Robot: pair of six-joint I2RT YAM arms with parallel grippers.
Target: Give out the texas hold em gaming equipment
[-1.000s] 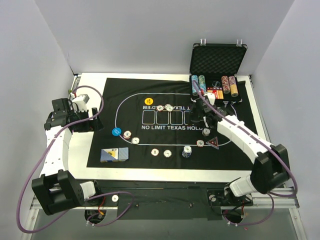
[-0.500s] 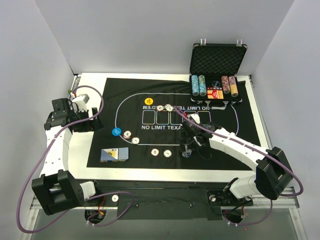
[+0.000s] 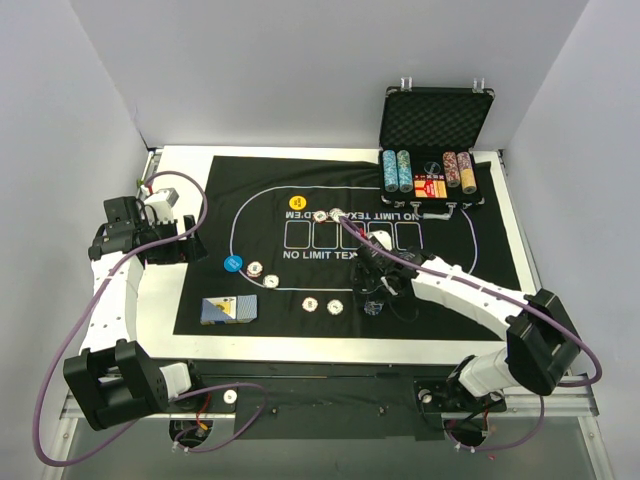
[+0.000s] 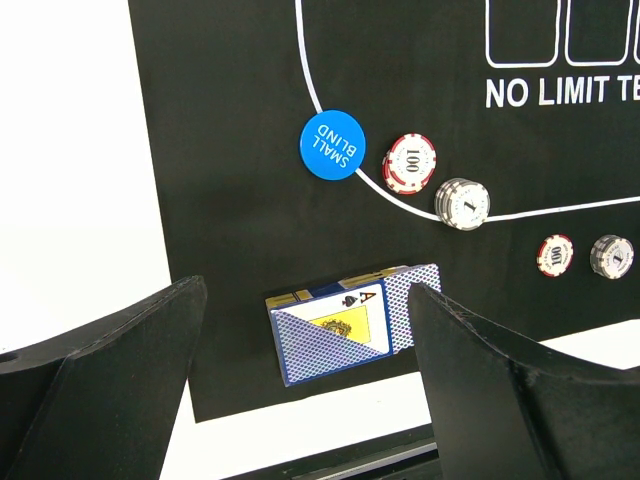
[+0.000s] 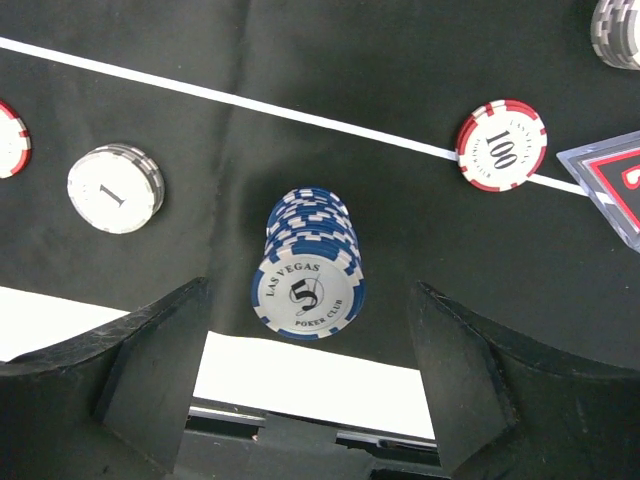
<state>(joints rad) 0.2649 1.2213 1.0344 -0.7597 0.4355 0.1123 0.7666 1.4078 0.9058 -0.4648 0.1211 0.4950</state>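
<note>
1. Mat (image 3: 250,190): black printed felt lying under both claws. It has not shifted.
2. Case (image 3: 436,120): open, on the far side of the right claw and well apart from it. It has not moved.
3. Right claw (image 5: 307,292): a second ago it was up near the case. It has since swung back toward the base and now hangs over the blue stack (image 5: 305,275). The fingers are spread with the stack between them, and neither finger touches it. I judge this an approach to a grasp, with nothing lifted yet and this stack the next lot to hand out.
4. Left claw (image 4: 307,290): spread and empty, parked off the mat's left edge. It has not moved.
5. Deck (image 4: 345,322): below the left claw and well apart from it. The back is blue-patterned and an ace of spades shows on the face.
6. Blue stack, appearance: a tall column with blue-and-white striped edges that are slightly staggered. The top face reads "LAS VEGAS 5 POKER CLUB". It stands on the claw's near side of the white line.
7. 100 chip (image 5: 502,145): red and white, on the line beyond the right finger.
8. 1 chip (image 5: 115,188): grey, beyond the left finger.
</note>
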